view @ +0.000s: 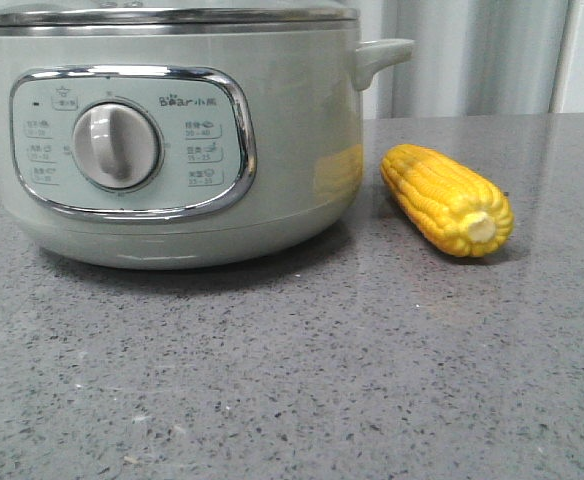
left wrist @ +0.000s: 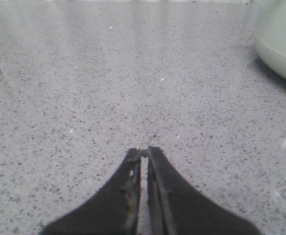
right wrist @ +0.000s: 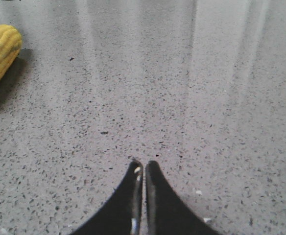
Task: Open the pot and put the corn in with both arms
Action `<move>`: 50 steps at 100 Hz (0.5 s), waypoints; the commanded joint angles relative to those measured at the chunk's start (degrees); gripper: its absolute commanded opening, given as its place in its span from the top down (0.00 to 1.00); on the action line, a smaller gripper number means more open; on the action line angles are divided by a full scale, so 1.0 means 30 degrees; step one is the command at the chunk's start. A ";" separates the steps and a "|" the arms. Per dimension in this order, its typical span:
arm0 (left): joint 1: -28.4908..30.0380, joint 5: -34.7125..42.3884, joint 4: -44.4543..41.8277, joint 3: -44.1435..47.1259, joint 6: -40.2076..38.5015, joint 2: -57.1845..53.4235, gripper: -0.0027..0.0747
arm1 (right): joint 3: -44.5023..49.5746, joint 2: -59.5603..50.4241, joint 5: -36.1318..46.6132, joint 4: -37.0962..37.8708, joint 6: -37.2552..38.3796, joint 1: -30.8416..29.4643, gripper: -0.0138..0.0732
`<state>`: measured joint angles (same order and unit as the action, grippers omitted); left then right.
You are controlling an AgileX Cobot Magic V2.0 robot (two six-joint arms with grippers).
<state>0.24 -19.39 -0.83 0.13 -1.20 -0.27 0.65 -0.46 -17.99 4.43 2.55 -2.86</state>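
The pale-green pot (view: 172, 140) fills the left of the front view, its lid on and its dial facing me. The yellow corn (view: 447, 198) lies on the grey counter just right of the pot, pale core end toward the camera. Neither gripper shows in the front view. In the left wrist view my left gripper (left wrist: 144, 151) is shut with nothing in it, low over bare counter, with the pot's (left wrist: 280, 39) side at the far edge. In the right wrist view my right gripper (right wrist: 143, 165) is shut and empty, and the corn (right wrist: 0, 51) lies well off to one side.
The speckled grey counter (view: 292, 380) stretches in front of the pot and corn. A pale curtain (view: 482, 55) hangs behind the counter. The pot's side handle (view: 380, 55) juts out above the corn.
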 commanded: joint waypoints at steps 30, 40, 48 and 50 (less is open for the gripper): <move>-0.0141 0.1222 -0.1767 0.0126 0.0031 -0.0631 0.99 | 0.0374 -0.0419 0.0277 0.0009 -0.0042 -0.0132 0.92; -0.0141 0.2058 -0.2575 0.0126 0.0031 -0.0631 0.99 | 0.0374 -0.0419 0.0277 0.0009 -0.0042 -0.0132 0.92; -0.0141 0.3222 -0.1428 0.0126 0.0031 -0.0631 0.99 | 0.0374 -0.0419 0.0277 0.0009 -0.0042 -0.0132 0.92; -0.0141 0.3553 -0.0977 0.0126 0.0031 -0.0631 0.99 | 0.0374 -0.0419 0.0277 0.0009 -0.0042 -0.0132 0.92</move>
<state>0.24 -16.66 -6.54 0.13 -1.20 -0.27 0.65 -0.46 -17.99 4.43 2.55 -2.86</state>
